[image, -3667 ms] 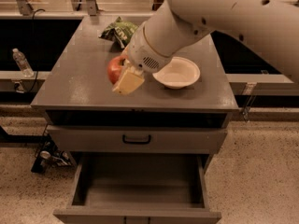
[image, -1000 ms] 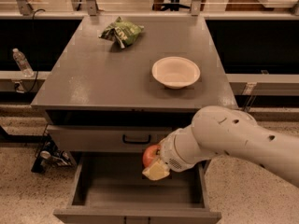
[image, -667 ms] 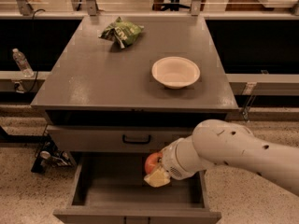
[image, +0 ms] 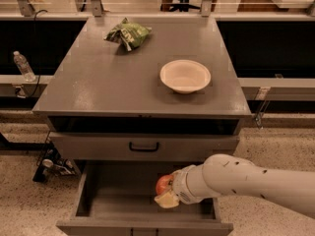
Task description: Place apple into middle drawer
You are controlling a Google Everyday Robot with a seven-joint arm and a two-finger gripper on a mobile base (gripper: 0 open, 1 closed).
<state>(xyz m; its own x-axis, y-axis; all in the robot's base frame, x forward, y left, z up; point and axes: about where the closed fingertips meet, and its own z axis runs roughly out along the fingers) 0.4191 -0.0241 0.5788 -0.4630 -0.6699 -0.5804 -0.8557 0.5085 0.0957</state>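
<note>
Grey cabinet top (image: 98,90), with the middle drawer (image: 115,198) open below it, carries a white bowl (image: 185,75) and a green snack bag (image: 127,34); over the drawer's tray the gripper (image: 167,192) has its fingers clamped on the apple (image: 162,183)

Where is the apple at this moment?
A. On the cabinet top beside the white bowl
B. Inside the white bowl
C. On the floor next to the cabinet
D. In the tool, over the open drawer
D: the apple is gripped by the tool above the inside of the open middle drawer, well below the white bowl on the cabinet top.
</note>
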